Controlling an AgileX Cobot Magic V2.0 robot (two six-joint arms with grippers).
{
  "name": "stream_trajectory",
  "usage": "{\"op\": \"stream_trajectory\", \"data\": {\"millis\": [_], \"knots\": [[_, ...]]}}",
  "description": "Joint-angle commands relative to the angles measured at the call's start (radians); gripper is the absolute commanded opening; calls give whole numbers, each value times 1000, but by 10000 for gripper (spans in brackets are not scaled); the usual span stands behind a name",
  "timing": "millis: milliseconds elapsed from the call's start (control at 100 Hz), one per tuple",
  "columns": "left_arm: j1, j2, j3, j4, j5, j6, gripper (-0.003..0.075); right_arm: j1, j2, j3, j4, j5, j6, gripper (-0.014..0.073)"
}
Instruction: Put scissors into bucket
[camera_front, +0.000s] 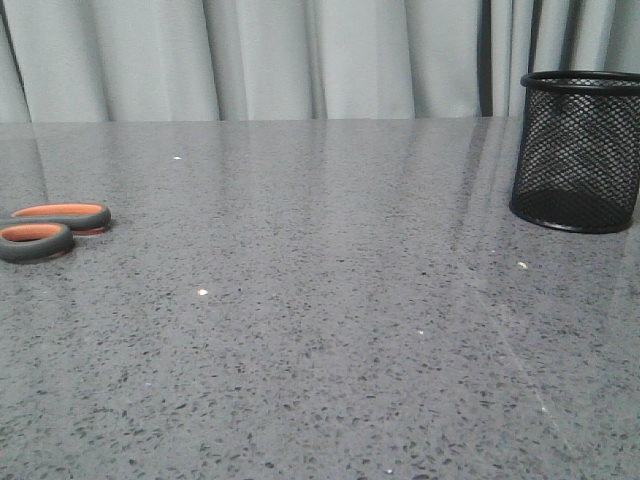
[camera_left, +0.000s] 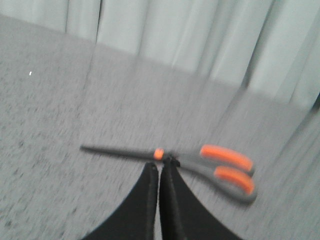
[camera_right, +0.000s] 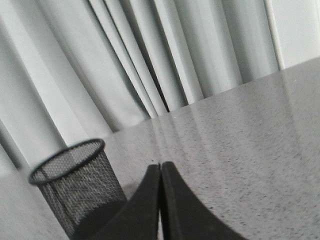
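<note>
The broad speckled stone-look tabletop (camera_front: 320, 330) is mid grey, peppered with fine dark flecks and a few bright white specks, with a soft sheen. The pair of scissors with oval loop handles (camera_front: 50, 229) is dark grey on the outside and bright orange inside the loops; in the left wrist view its blades are dark and an orange dot marks the pivot. The small cylindrical wire-mesh cup (camera_front: 578, 150) is black all over, its wall a fine diamond lattice between a solid rim and base. The pleated curtain (camera_front: 260, 55) behind is pale grey-green with darker fold shadows.
</note>
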Motion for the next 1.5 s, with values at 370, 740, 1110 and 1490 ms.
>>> {"op": "stream_trajectory", "data": {"millis": [370,740,1110,1490], "knots": [[2,-27,37,-394,-454,-13,-20,-4,-21,-36,258,-96,-3,-57],[0,43,-58,-360,-212,-11,-20,-4,68,-223,37,149,-5,-57],[-44,349,-424,-72,173,273,-3,19,232,-531,-17,443,-268,-54],[-231,737,-752,89,520,633,361,44,232,-567,-19,504,-270,445]]}}
